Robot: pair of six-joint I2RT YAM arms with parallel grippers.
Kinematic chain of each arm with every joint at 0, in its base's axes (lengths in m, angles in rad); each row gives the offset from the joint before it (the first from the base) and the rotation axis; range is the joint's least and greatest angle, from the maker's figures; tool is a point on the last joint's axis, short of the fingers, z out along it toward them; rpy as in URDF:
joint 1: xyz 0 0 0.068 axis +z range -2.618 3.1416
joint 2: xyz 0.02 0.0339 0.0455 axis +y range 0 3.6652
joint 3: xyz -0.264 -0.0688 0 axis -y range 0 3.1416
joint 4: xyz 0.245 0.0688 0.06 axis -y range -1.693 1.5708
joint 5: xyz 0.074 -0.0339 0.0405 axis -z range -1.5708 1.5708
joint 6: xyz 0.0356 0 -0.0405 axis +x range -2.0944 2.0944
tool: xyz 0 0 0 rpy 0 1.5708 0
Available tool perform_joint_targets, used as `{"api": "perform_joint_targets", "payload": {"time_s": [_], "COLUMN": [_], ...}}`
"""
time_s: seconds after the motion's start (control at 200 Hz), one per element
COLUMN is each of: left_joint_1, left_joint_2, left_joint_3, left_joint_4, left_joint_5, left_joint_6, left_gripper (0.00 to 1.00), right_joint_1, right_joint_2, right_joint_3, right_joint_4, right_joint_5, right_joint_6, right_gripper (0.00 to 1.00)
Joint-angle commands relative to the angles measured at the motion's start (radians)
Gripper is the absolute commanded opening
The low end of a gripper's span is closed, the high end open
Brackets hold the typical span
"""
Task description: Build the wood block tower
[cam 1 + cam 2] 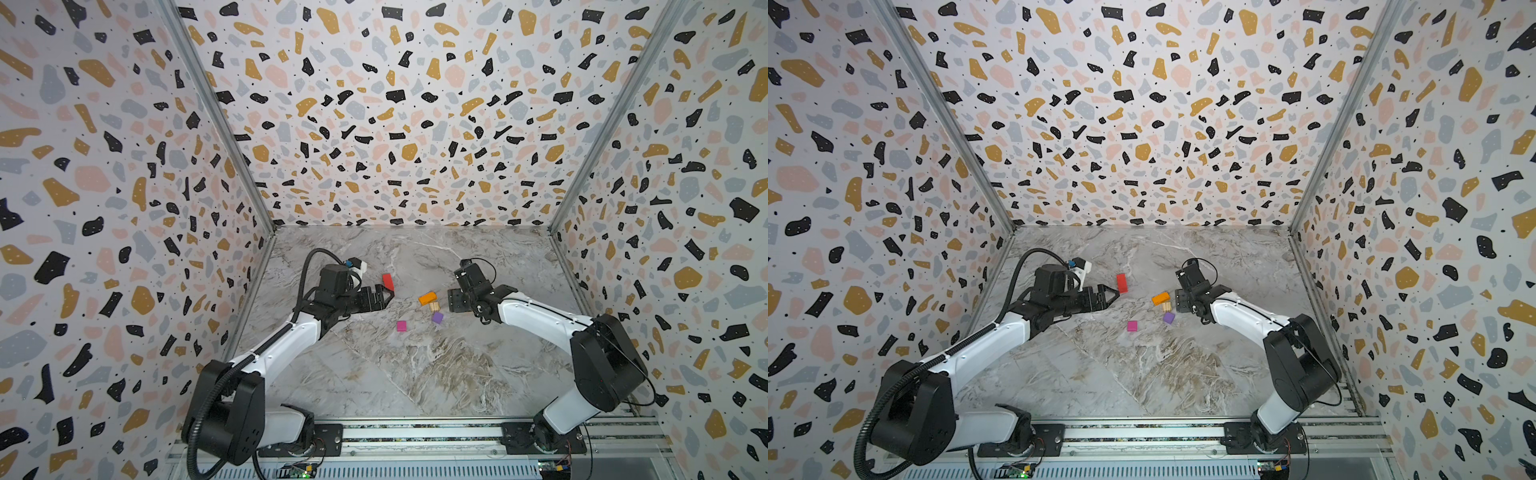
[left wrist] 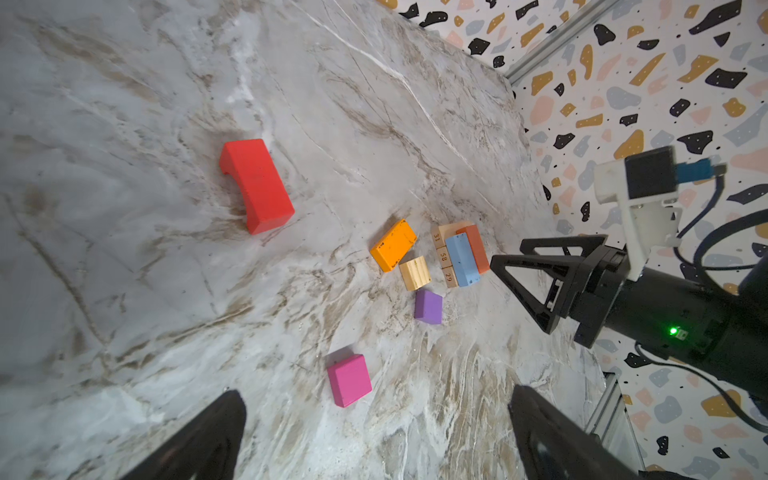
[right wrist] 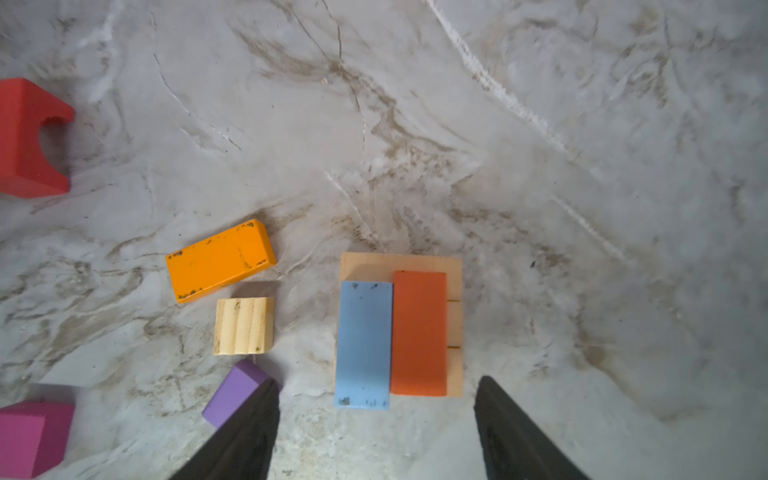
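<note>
Right of centre on the worktop [image 1: 374, 374], well clear of its edges with bare marble beyond, the tower [image 3: 399, 332] lays its blue bar [image 3: 363, 345] and orange-red bar [image 3: 419, 332] near-to-far, close beneath the released, empty right pincer [image 3: 378, 380], while the left pincer [image 2: 376, 390], also spread and empty, hangs well to its left.

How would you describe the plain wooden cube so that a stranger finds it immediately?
Find the tower at the right gripper. The wooden cube lies beside it, between the orange block and the purple cube. Unlike both, it is bare wood.
</note>
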Motion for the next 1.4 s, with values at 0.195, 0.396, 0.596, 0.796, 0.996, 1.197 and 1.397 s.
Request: {"api": "perform_joint_targets", "payload": {"time_s": [0.195,0.396,0.596,0.796,0.996,1.197,1.397], "left_joint_1": [-0.143,-0.228,-0.28,-0.316,-0.347,-0.369,-0.393], "left_joint_2": [0.1,0.219,0.342,0.447,0.536,0.61,0.657], "left_joint_3": [0.112,0.201,0.286,0.366,0.454,0.52,0.568], "left_joint_4": [-0.019,-0.065,-0.103,-0.12,-0.179,-0.211,-0.215], "left_joint_5": [-0.152,-0.253,-0.274,-0.283,-0.339,-0.358,-0.367], "left_joint_6": [-0.056,-0.074,-0.081,-0.087,-0.102,-0.123,-0.135], "left_gripper": [1.0,1.0,1.0,1.0,1.0,1.0,1.0], "right_joint_1": [-0.12,-0.193,-0.236,-0.257,-0.27,-0.281,-0.287], "right_joint_2": [-0.044,-0.048,-0.038,-0.023,-0.003,0.014,0.004], "right_joint_3": [0.033,0.003,-0.017,-0.031,-0.043,-0.061,-0.087], "right_joint_4": [-0.073,-0.049,-0.018,0.008,0.028,0.06,0.082], "right_joint_5": [-0.085,-0.136,-0.154,-0.16,-0.142,-0.143,-0.135], "right_joint_6": [-0.057,-0.065,-0.066,-0.064,-0.069,-0.096,-0.103], "right_gripper": [0.97,0.99,1.0,0.99,0.99,1.0,1.0]}}
